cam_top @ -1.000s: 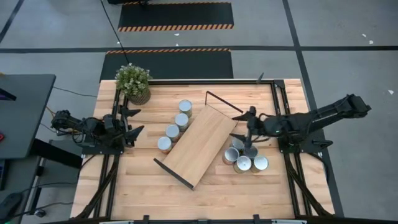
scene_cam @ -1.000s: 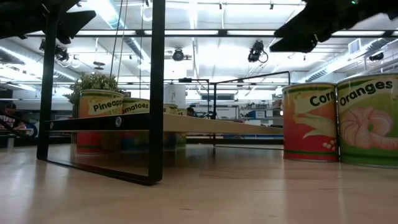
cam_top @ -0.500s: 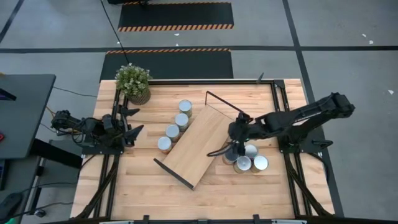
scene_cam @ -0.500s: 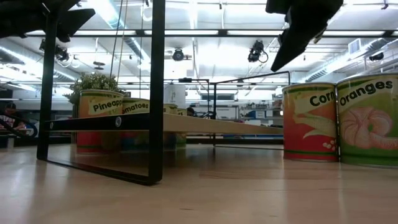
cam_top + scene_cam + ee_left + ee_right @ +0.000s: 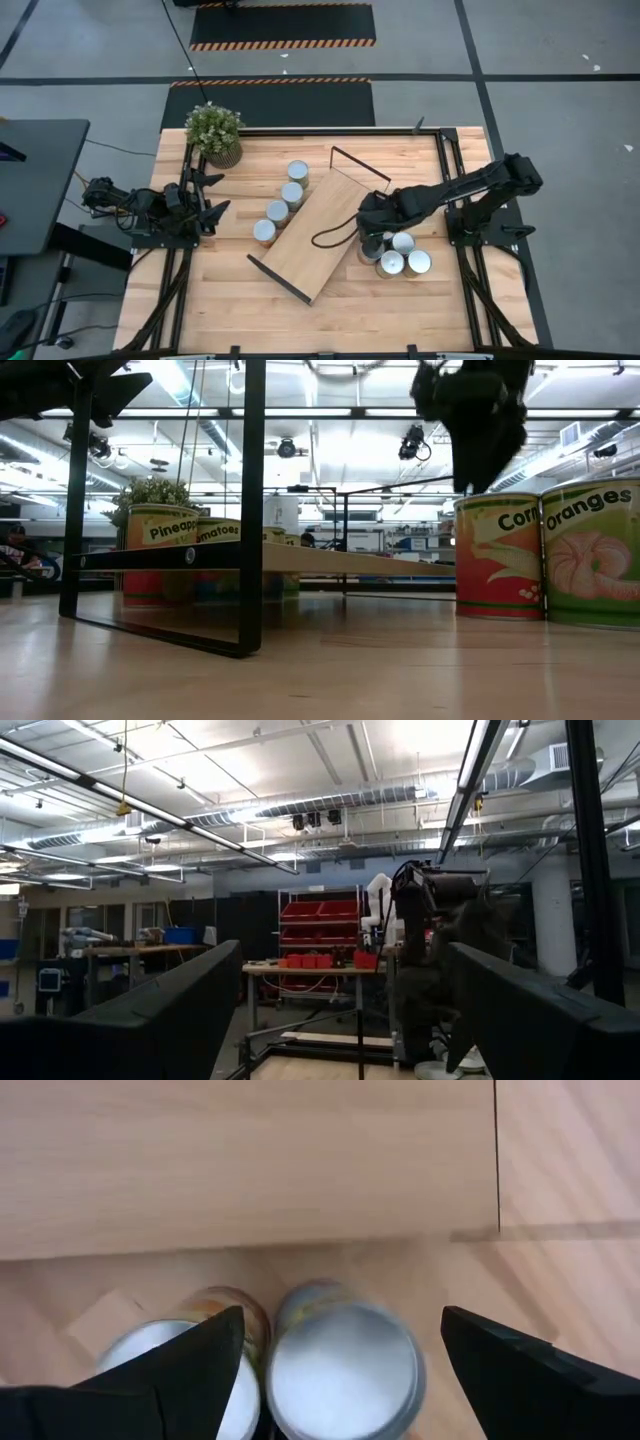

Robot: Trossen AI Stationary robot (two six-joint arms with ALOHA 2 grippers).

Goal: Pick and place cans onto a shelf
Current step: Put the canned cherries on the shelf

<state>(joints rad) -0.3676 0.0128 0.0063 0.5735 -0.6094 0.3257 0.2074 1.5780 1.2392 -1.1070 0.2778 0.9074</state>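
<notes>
The shelf [image 5: 320, 235], a light-wood board on black wire end frames, lies slantwise mid-table. A row of several silver-topped cans [image 5: 284, 203] stands on the table along its left side. A cluster of cans [image 5: 404, 255] stands at its right. My right gripper [image 5: 368, 240] hangs open above that cluster, pointing down. In the right wrist view its fingers [image 5: 200, 1365] stand apart over one can's silver top [image 5: 345, 1370], clear of it. In the low view it [image 5: 478, 455] hovers above the "Corn" can [image 5: 497, 555]. My left gripper [image 5: 215, 195] waits open at the table's left edge.
A potted green plant [image 5: 215, 130] stands at the far left corner. An "Oranges" can [image 5: 592, 550] stands next to the "Corn" can. A second can [image 5: 150, 1365] stands close beside the one under my right gripper. The shelf's edge [image 5: 250, 1245] runs just beyond both.
My right gripper has come down a little, with only a slight shift sideways. It has tipped from nearly level to pointing down and rolled as it went, and now hangs over the right cluster of cans. The cans and the shelf have not moved.
</notes>
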